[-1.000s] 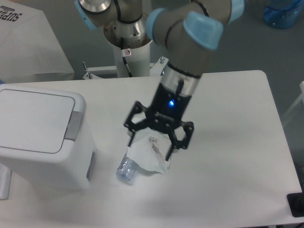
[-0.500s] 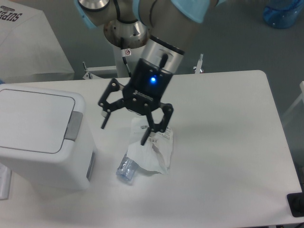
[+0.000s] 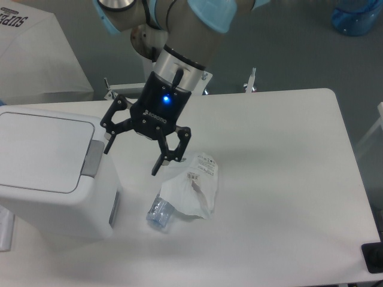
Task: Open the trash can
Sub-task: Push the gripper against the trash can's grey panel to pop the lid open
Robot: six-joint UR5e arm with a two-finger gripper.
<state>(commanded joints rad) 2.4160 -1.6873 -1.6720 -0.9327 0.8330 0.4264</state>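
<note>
Gripper [image 3: 131, 155] spread, trash can [image 3: 51, 173] latch facing it

Gripper [image 3: 131, 159] high, jaws spread wide

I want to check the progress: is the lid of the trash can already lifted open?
No, the flat lid of the trash can lies shut, and the open gripper hangs beside it.

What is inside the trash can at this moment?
Nothing inside shows: the trash can has its flat lid shut, with the grey latch tab at its right edge. The open gripper hovers beside it, and the white packet lies outside on the table.
</note>
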